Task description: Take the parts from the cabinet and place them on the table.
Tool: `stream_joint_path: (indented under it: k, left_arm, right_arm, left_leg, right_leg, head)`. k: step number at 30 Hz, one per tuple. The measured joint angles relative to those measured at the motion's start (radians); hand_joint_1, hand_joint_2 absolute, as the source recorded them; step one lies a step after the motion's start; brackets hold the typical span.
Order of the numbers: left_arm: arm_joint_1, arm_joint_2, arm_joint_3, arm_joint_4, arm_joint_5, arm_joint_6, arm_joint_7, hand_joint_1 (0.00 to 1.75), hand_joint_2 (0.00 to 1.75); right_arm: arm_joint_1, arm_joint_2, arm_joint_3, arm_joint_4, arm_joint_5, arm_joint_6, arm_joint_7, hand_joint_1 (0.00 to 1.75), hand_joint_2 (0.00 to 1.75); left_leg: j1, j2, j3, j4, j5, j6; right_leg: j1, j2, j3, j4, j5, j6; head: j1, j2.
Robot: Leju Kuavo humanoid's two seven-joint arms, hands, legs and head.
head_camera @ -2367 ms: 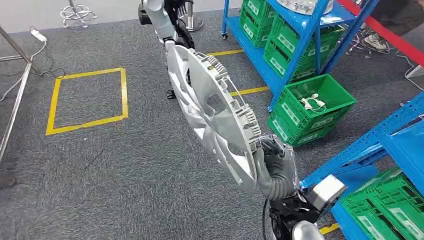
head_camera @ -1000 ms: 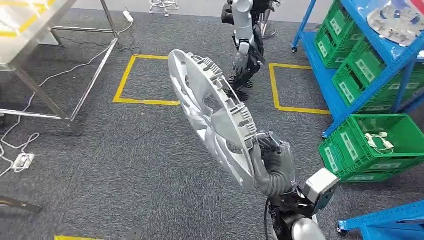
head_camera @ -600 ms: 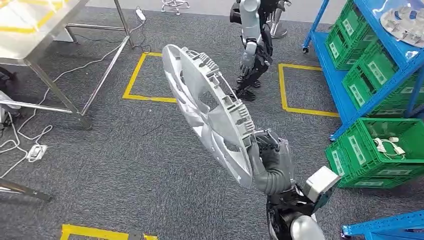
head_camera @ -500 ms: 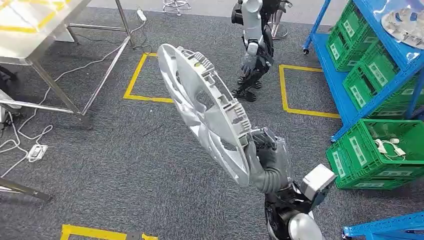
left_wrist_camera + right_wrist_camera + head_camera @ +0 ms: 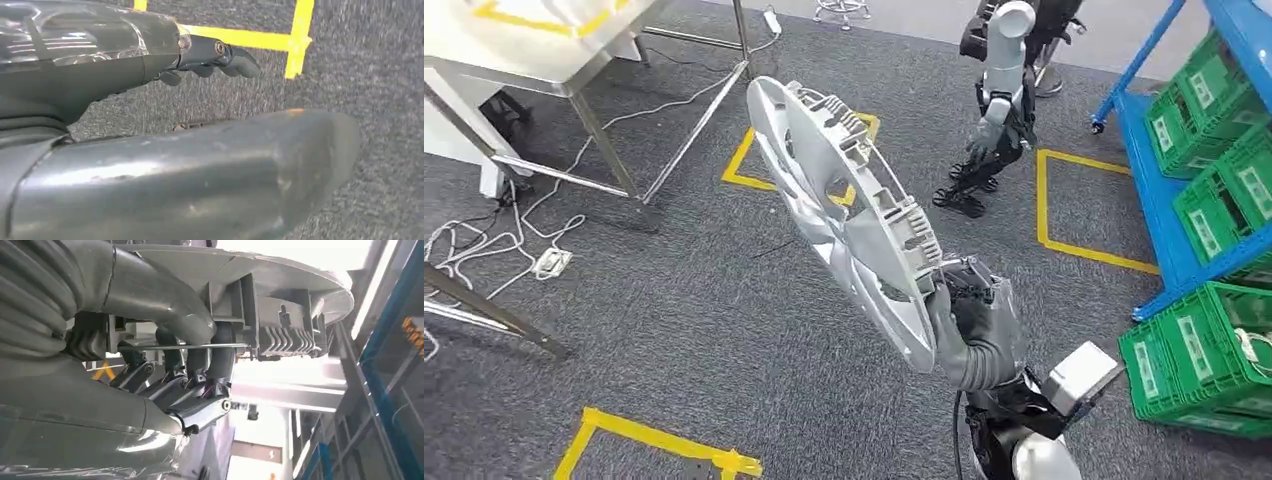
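A large silver wheel cover (image 5: 844, 210) stands on edge in the air over the grey carpet, tilted, with its ribbed back side facing up and right. My right hand (image 5: 974, 320) grips its lower rim from below. In the right wrist view the dark fingers (image 5: 190, 365) wrap the rim of the cover (image 5: 280, 285) and the thumb lies over it. My left hand (image 5: 215, 55) hangs over the carpet and holds nothing, its fingers loosely bent and apart from the thumb. The steel table (image 5: 544, 40) stands at the far left.
Another humanoid robot (image 5: 999, 100) stands ahead beside a yellow floor square (image 5: 1089, 205). Blue shelving with green crates (image 5: 1224, 190) lines the right side, with a green crate (image 5: 1194, 350) on the floor. Cables and a power strip (image 5: 549, 262) lie under the table.
The whole view has swung left: the table has come in closer at the upper left and the blue shelves have slid towards the right edge. My right hand keeps hold of the wheel cover.
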Motion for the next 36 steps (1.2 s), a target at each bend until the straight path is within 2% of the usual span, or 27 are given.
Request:
stream_joint_path:
  k: [1, 4, 5, 6, 7, 9, 10, 11, 12, 13, 14, 15, 16, 17, 18, 20, 21, 22, 24, 25, 26, 27, 28, 30, 31, 33, 36]
  left_arm:
    - [-0.002, -0.002, 0.000, 0.000, 0.000, 0.000, -0.005, 0.00, 0.00]
    - [0.002, -0.006, 0.000, -0.001, -0.004, -0.001, -0.013, 0.00, 0.00]
    - [0.003, -0.006, 0.000, 0.000, -0.004, -0.001, -0.014, 0.00, 0.00]
    - [0.003, -0.006, 0.000, 0.000, -0.005, -0.001, -0.015, 0.00, 0.00]
    - [0.002, -0.006, 0.000, -0.001, -0.006, -0.002, -0.017, 0.00, 0.00]
    - [0.002, -0.006, 0.000, -0.001, -0.011, -0.003, -0.020, 0.00, 0.00]
    - [0.003, -0.007, 0.000, 0.000, -0.013, -0.005, -0.019, 0.00, 0.00]
    - [0.003, -0.007, 0.000, 0.000, -0.013, -0.005, -0.016, 0.00, 0.00]
    - [0.003, -0.007, 0.000, 0.000, -0.014, -0.005, -0.011, 0.00, 0.00]
    - [0.003, -0.006, 0.000, 0.000, -0.014, -0.005, -0.008, 0.00, 0.00]
    - [0.003, -0.004, 0.000, 0.000, -0.014, -0.005, -0.006, 0.00, 0.00]
    - [0.002, -0.004, 0.000, 0.000, -0.015, -0.005, -0.006, 0.00, 0.00]
    - [0.000, -0.005, 0.000, 0.000, -0.016, -0.005, -0.006, 0.00, 0.00]
    - [0.000, -0.003, 0.000, 0.000, -0.016, -0.006, -0.005, 0.00, 0.00]
    - [0.002, -0.003, 0.000, 0.000, -0.016, -0.006, -0.004, 0.00, 0.00]
    - [0.002, -0.002, 0.000, 0.000, -0.016, -0.006, -0.003, 0.00, 0.00]
    - [0.001, -0.002, 0.000, 0.000, -0.016, -0.006, -0.003, 0.00, 0.00]
    - [-0.001, -0.002, 0.000, 0.000, -0.016, -0.006, -0.002, 0.00, 0.00]
    - [-0.002, -0.002, 0.000, 0.000, -0.016, -0.006, -0.002, 0.00, 0.00]
    - [-0.002, -0.002, 0.000, 0.000, -0.016, -0.006, -0.002, 0.00, 0.00]
    - [-0.001, -0.002, 0.000, 0.000, -0.017, -0.006, -0.002, 0.00, 0.00]
    - [0.000, -0.002, 0.000, 0.000, -0.018, -0.006, -0.002, 0.00, 0.00]
    - [0.000, -0.002, 0.000, 0.000, -0.018, -0.006, -0.002, 0.00, 0.00]
    - [-0.001, -0.004, 0.000, 0.000, -0.019, -0.008, -0.002, 0.00, 0.00]
    - [-0.001, -0.006, 0.000, 0.000, -0.019, -0.009, -0.002, 0.00, 0.00]
    - [-0.001, -0.007, 0.000, 0.000, -0.019, -0.009, -0.002, 0.00, 0.00]
    - [0.002, -0.011, 0.000, 0.000, -0.022, -0.011, 0.000, 0.00, 0.00]
  right_arm:
    - [-0.002, -0.002, 0.000, -0.002, 0.002, 0.000, 0.000, 1.75, 1.75]
    - [-0.009, -0.003, 0.000, -0.009, 0.008, 0.000, 0.004, 1.75, 1.75]
    - [-0.009, -0.003, 0.001, -0.011, 0.009, 0.000, 0.005, 1.75, 1.75]
    - [-0.011, -0.003, 0.001, -0.012, 0.009, 0.000, 0.006, 1.75, 1.75]
    - [-0.011, -0.002, 0.000, -0.014, 0.010, 0.000, 0.006, 1.75, 1.75]
    - [-0.009, -0.003, 0.000, -0.016, 0.010, -0.002, 0.006, 1.75, 1.75]
    - [-0.005, -0.003, 0.000, -0.015, 0.010, -0.003, 0.006, 1.75, 1.75]
    - [-0.001, -0.004, 0.000, -0.015, 0.009, -0.004, 0.006, 1.75, 1.75]
    - [0.002, -0.004, 0.001, -0.015, 0.009, -0.004, 0.006, 1.75, 1.75]
    - [0.003, -0.004, 0.001, -0.015, 0.008, -0.004, 0.006, 1.75, 1.75]
    - [0.003, -0.004, 0.001, -0.015, 0.008, -0.004, 0.006, 1.75, 1.75]
    - [0.003, -0.003, 0.001, -0.015, 0.007, -0.004, 0.005, 1.75, 1.75]
    - [0.005, -0.004, 0.000, -0.015, 0.006, -0.006, 0.003, 1.75, 1.75]
    - [0.006, -0.004, 0.000, -0.015, 0.007, -0.006, 0.003, 1.75, 1.75]
    - [0.007, -0.004, 0.000, -0.015, 0.005, -0.006, 0.002, 1.75, 1.75]
    - [0.010, -0.005, 0.000, -0.016, 0.005, -0.006, 0.002, 1.75, 1.75]
    - [0.011, -0.005, -0.001, -0.016, 0.004, -0.006, 0.002, 1.75, 1.75]
    - [0.013, -0.005, -0.001, -0.016, 0.005, -0.006, 0.002, 1.75, 1.75]
    - [0.015, -0.006, -0.002, -0.016, 0.004, -0.006, 0.002, 1.75, 1.75]
    - [0.018, -0.007, -0.002, -0.016, 0.004, -0.006, 0.002, 1.75, 1.75]
    - [0.020, -0.007, -0.002, -0.015, 0.002, -0.006, 0.002, 1.75, 1.75]
    - [0.022, -0.007, -0.002, -0.015, -0.001, -0.006, 0.002, 1.75, 1.75]
    - [0.022, -0.007, -0.002, -0.015, -0.002, -0.006, 0.002, 1.75, 1.75]
    - [0.021, -0.008, -0.002, -0.016, -0.003, -0.007, -0.002, 1.75, 1.75]
    - [0.021, -0.008, -0.002, -0.016, -0.003, -0.008, -0.002, 1.75, 1.75]
    - [0.021, -0.008, -0.002, -0.016, -0.003, -0.009, -0.004, 1.75, 1.75]
    - [0.019, -0.008, -0.002, -0.016, -0.003, -0.009, -0.004, 1.75, 1.75]
  left_leg:
    - [-0.003, -0.009, -0.004, 0.004, 0.003, -0.006]
    - [0.003, -0.021, -0.014, -0.003, 0.016, -0.025]
    - [-0.001, -0.024, -0.015, -0.004, 0.015, -0.030]
    - [-0.004, 0.018, -0.024, 0.012, -0.005, -0.031]
    - [-0.002, 0.037, -0.044, 0.055, -0.041, -0.033]
    - [0.004, 0.041, -0.106, 0.204, -0.118, -0.042]
    - [0.005, 0.041, -0.128, 0.258, -0.135, -0.046]
    - [0.006, 0.042, -0.132, 0.272, -0.130, -0.049]
    - [0.008, 0.044, -0.114, 0.243, -0.105, -0.052]
    - [0.011, 0.049, -0.078, 0.180, -0.067, -0.054]
    - [0.012, 0.065, -0.028, 0.092, -0.025, -0.055]
    - [0.011, 0.097, 0.011, 0.015, -0.009, -0.056]
    - [0.002, 0.116, 0.021, 0.001, -0.025, -0.049]
    - [0.002, 0.106, 0.016, 0.005, -0.022, -0.030]
    - [0.001, 0.102, 0.013, 0.005, -0.022, -0.025]
    - [0.001, 0.084, 0.010, 0.001, -0.016, -0.013]
    - [0.003, 0.075, 0.011, 0.000, -0.013, -0.007]
    - [0.003, 0.068, 0.009, 0.000, -0.012, -0.001]
    - [0.001, 0.052, 0.007, 0.000, -0.009, 0.005]
    - [-0.001, 0.042, 0.006, 0.000, -0.008, 0.007]
    - [-0.002, 0.032, 0.004, 0.001, -0.007, 0.008]
    - [-0.003, 0.022, 0.005, 0.001, -0.007, 0.009]
    - [-0.004, 0.014, 0.005, 0.001, -0.006, 0.010]
    - [-0.005, -0.001, 0.009, 0.000, -0.006, 0.010]
    - [-0.005, -0.006, 0.007, -0.001, -0.004, 0.008]
    - [-0.003, -0.014, 0.000, 0.001, 0.000, 0.000]
    - [0.001, -0.023, -0.007, -0.007, 0.011, -0.017]
  right_leg:
    - [0.000, 0.008, 0.008, -0.016, -0.001, -0.003]
    - [0.004, -0.004, 0.008, -0.026, -0.005, -0.007]
    - [-0.002, -0.013, 0.012, -0.046, 0.007, -0.011]
    - [-0.003, -0.023, 0.016, -0.055, 0.015, -0.015]
    - [-0.003, -0.026, 0.014, -0.059, 0.019, -0.021]
    - [-0.001, -0.042, 0.012, -0.058, 0.020, -0.023]
    - [-0.001, -0.048, 0.011, -0.058, 0.020, -0.023]
    - [-0.001, -0.056, 0.011, -0.057, 0.020, -0.023]
    - [-0.001, -0.062, 0.012, -0.056, 0.019, -0.022]
    - [-0.001, -0.066, 0.012, -0.054, 0.017, -0.019]
    - [-0.003, -0.070, 0.012, -0.049, 0.014, -0.013]
    - [-0.003, -0.073, 0.012, -0.040, 0.007, -0.005]
    - [0.005, -0.076, 0.006, -0.029, 0.001, 0.003]
    - [0.006, -0.080, 0.004, -0.027, 0.000, 0.008]
    - [0.005, -0.085, 0.005, -0.027, 0.000, 0.009]
    - [0.000, -0.097, 0.006, -0.027, -0.002, 0.016]
    - [-0.002, -0.084, 0.002, -0.015, -0.018, 0.023]
    - [-0.005, -0.061, -0.014, 0.026, -0.051, 0.027]
    - [-0.007, -0.043, -0.073, 0.169, -0.125, 0.032]
    - [-0.007, -0.040, -0.107, 0.243, -0.152, 0.033]
    - [-0.007, -0.038, -0.127, 0.284, -0.155, 0.031]
    - [-0.007, -0.037, -0.121, 0.269, -0.131, 0.026]
    - [-0.007, -0.034, -0.098, 0.212, -0.089, 0.020]
    - [-0.002, -0.014, -0.024, 0.040, 0.006, 0.001]
    - [0.001, 0.007, -0.003, 0.000, 0.002, -0.008]
    - [0.003, 0.006, -0.002, -0.016, 0.008, -0.010]
    - [0.007, -0.003, 0.001, -0.033, 0.008, -0.015]
  head:
    - [-0.002, 0.000]
    - [0.007, 0.000]
    - [0.005, 0.000]
    - [0.000, 0.000]
    - [-0.008, 0.000]
    - [-0.020, 0.000]
    - [-0.027, 0.000]
    - [-0.033, 0.000]
    - [-0.038, 0.000]
    - [-0.044, 0.000]
    - [-0.047, 0.000]
    - [-0.050, 0.000]
    - [-0.063, 0.000]
    - [-0.058, 0.000]
    - [-0.045, 0.000]
    - [-0.047, 0.000]
    - [-0.046, 0.000]
    - [-0.037, 0.000]
    - [-0.025, 0.000]
    - [-0.022, 0.000]
    - [-0.018, 0.000]
    - [-0.014, 0.000]
    - [-0.009, 0.000]
    - [-0.001, 0.000]
    - [-0.001, 0.000]
    - [-0.003, 0.000]
    - [0.006, 0.000]
